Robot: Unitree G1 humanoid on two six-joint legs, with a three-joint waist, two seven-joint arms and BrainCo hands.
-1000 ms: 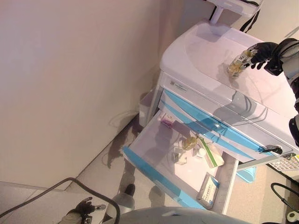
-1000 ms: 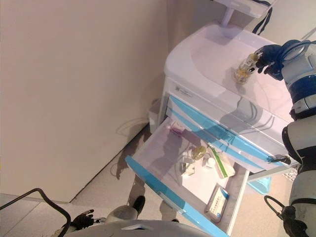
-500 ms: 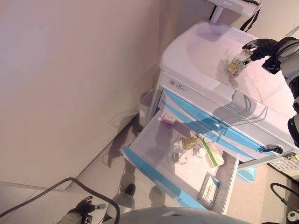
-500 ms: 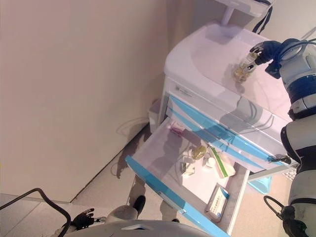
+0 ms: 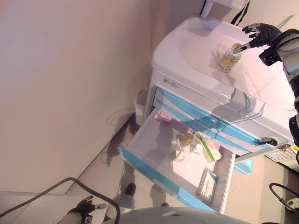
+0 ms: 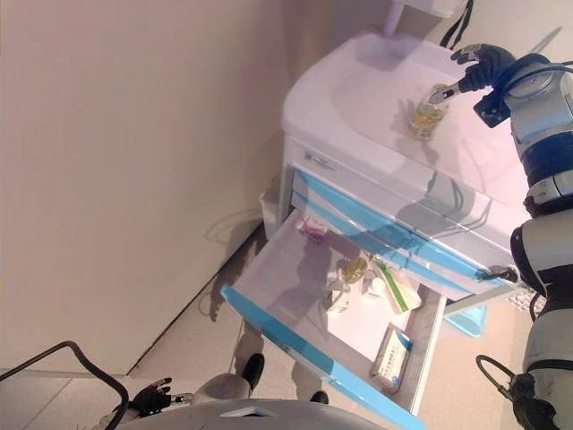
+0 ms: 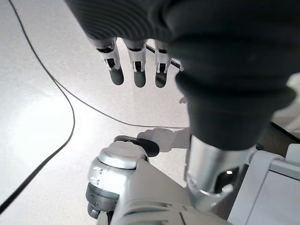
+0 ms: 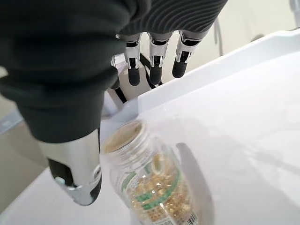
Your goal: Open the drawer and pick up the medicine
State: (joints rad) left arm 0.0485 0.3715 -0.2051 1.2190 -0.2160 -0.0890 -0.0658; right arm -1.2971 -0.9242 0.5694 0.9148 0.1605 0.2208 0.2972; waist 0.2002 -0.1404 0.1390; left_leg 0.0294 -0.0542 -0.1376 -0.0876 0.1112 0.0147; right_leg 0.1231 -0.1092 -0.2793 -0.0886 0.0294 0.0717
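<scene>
A clear medicine bottle of yellow capsules stands upright on the white cabinet top; it also shows in the right wrist view. My right hand is open just behind it, fingers straight, with the thumb close beside the bottle's neck and nothing held. A lower drawer with a blue front is pulled out below. My left hand hangs open low by the floor, its fingers straight.
In the drawer lie a green-and-white box, a blue-and-white box, a small bottle and a purple item. Shut blue-fronted drawers sit above. A white bin stands between wall and cabinet.
My right hand has let go of the bottle and drawn back from it, fingers now straight. The bottle stays standing on the cabinet top. The camera has shifted slightly.
</scene>
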